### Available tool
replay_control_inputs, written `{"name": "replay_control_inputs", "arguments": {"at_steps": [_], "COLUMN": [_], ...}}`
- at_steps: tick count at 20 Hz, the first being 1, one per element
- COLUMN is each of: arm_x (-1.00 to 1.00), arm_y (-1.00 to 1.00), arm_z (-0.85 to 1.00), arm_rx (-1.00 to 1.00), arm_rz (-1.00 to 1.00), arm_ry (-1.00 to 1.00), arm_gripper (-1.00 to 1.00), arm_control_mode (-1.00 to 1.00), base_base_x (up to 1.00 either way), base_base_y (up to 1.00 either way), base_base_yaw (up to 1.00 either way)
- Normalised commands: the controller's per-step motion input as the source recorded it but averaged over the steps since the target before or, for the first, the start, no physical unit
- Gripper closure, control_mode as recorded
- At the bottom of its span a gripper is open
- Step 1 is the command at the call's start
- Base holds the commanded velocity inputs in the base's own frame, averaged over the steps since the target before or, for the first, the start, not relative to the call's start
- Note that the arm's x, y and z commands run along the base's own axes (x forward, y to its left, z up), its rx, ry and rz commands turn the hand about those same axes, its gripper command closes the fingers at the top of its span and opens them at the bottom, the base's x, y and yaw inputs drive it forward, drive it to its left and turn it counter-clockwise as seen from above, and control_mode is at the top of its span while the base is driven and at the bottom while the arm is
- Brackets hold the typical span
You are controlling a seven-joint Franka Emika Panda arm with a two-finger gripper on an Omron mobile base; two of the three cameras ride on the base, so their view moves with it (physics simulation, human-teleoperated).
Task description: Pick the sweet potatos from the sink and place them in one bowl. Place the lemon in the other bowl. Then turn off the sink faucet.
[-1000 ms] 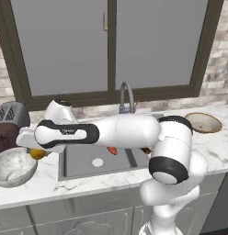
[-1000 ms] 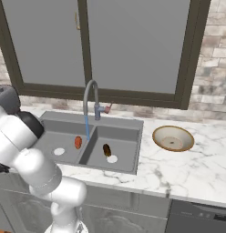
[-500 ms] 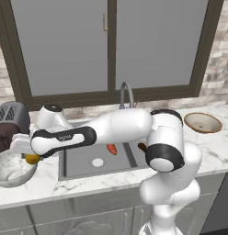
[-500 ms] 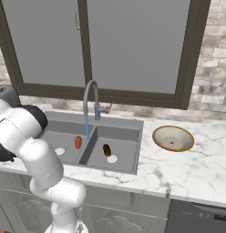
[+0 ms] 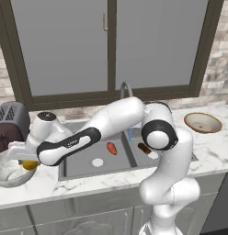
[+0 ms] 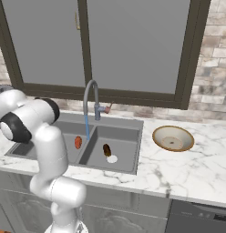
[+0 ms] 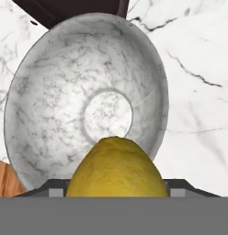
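- Left base view: arm stretched far left across the sink (image 5: 79, 170). Gripper (image 5: 27, 161) sits over the near rim of the marbled bowl (image 5: 8, 170) on the counter left of the basin. Lemon (image 5: 29, 164) shows as a yellow patch under the hand, at the bowl's edge. Orange-red sweet potato (image 5: 111, 148) lies in the left basin beside the round drain; dark sweet potato (image 5: 144, 148) in the right basin, partly behind the arm. Faucet (image 5: 124, 88) arches up behind the forearm. Tan bowl (image 5: 202, 122) on the counter far right, well apart from the sink. Dark toaster (image 5: 11, 125) behind the marbled bowl.
- Right base view: faucet (image 6: 91, 102) has a blue stream running down into the sink (image 6: 128, 127). Orange-red sweet potato (image 6: 78, 142) left basin, dark one (image 6: 106, 149) right basin just above its drain. Tan bowl (image 6: 173, 138) empty on the counter to the right.
- Hand view: gripper clamped on the lemon (image 7: 116, 169), fingers at both sides of it. Marbled bowl (image 7: 51, 92) directly below, nothing inside, lemon over its near rim.
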Motion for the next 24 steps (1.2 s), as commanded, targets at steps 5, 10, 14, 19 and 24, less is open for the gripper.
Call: {"name": "replay_control_inputs", "arguments": {"at_steps": [5,10,14,19,24], "arm_x": [0.13,0.11,0.18,0.08,0.0], "arm_y": [0.18,0.18,0.22,0.03,-0.06], "arm_z": [0.0,0.0,0.0,-0.08,-0.21], "arm_rx": [-0.04,-0.04,-0.07,-0.06,-0.02], "arm_rz": [-0.02,-0.02,-0.02,0.0,0.0], "arm_ry": [-0.04,-0.01,0.0,-0.06,-0.18], "arm_gripper": [1.0,1.0,-1.0,-1.0,-1.0], "arm_control_mode": [-1.0,-1.0,-1.0,-1.0,-1.0], "base_base_x": [0.0,0.0,0.0,0.0,0.0], "base_base_y": [0.0,0.0,0.0,0.0,0.0], "base_base_yaw": [0.0,0.0,0.0,0.0,0.0]}}
